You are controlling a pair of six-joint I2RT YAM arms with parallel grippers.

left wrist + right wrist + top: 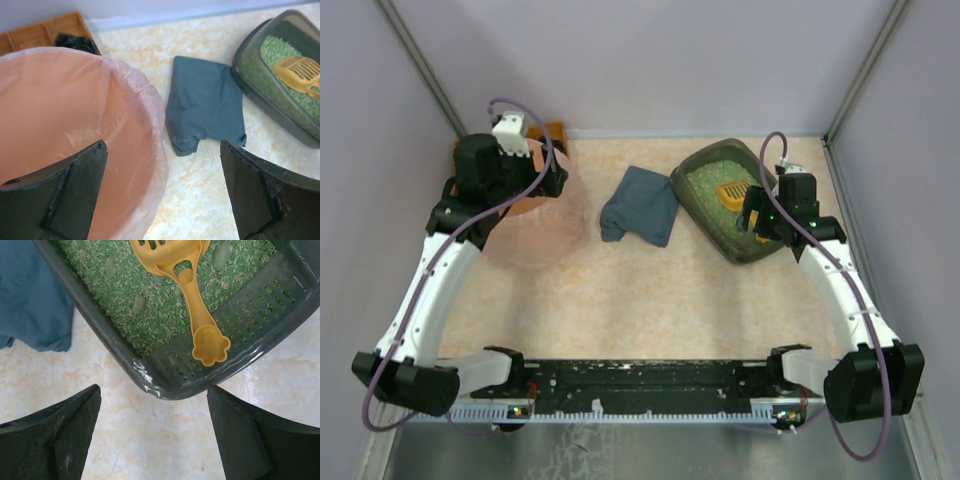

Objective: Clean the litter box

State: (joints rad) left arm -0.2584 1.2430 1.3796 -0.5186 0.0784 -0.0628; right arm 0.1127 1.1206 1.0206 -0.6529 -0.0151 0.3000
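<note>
The dark grey-green litter box [705, 205] with green granules sits at the back right; it also shows in the right wrist view [150, 382] and the left wrist view [260, 95]. A yellow scoop [192, 305] lies in it, its paw-shaped handle end on the perforated ledge, with several grey-green lumps [139, 303] in the granules. My right gripper [154, 432] is open and empty, just above the box's near corner. My left gripper [162, 192] is open and empty above the rim of the round pink bucket [60, 110].
A folded blue cloth [640, 205] lies between the bucket [535, 225] and the litter box. An orange-brown compartment tray [40, 32] stands in the back left corner, holding something dark. Grey walls close in the table on three sides.
</note>
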